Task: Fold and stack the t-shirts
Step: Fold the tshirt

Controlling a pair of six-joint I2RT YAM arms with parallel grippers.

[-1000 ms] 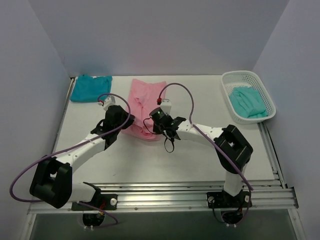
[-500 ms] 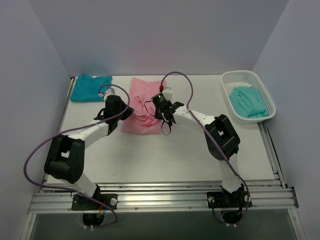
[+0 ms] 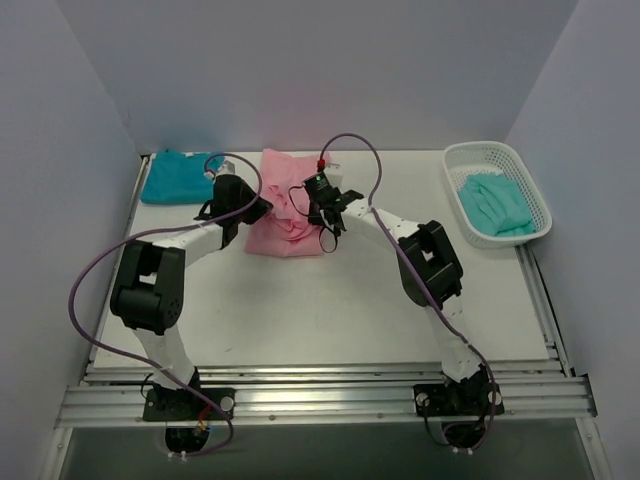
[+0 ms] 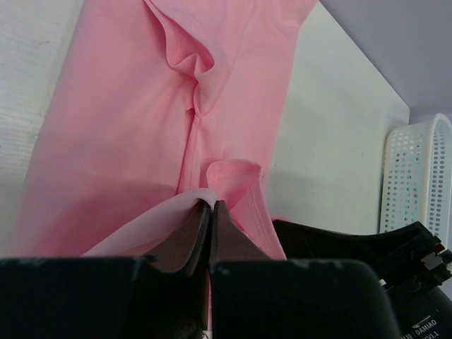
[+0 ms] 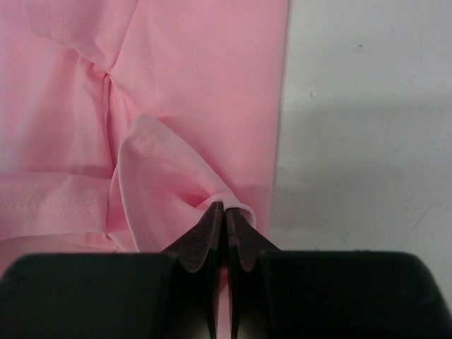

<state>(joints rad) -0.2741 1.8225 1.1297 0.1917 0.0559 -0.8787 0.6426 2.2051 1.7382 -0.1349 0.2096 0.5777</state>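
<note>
The light pink t-shirt (image 3: 287, 205) lies half folded at the back middle of the table. My left gripper (image 3: 246, 209) is shut on its left edge, and pink cloth (image 4: 134, 120) fills the left wrist view. My right gripper (image 3: 323, 209) is shut on its right edge, with a pinched fold of pink cloth (image 5: 166, 180) ahead of the jaws. The deep teal t-shirt (image 3: 178, 176) lies folded at the back left. The paler mint-teal t-shirt (image 3: 493, 203) sits bunched in the white mesh basket (image 3: 462, 160).
The basket stands at the back right by the right wall and shows in the left wrist view (image 4: 417, 176). Purple cables arch over both arms. Walls close in the table on the left, back and right. Bare white table (image 3: 320, 300) lies in front of the shirt.
Both grippers have carried the pink shirt's near edge away from me, toward the back, folding it over itself. The shirt now looks shorter and more bunched.
</note>
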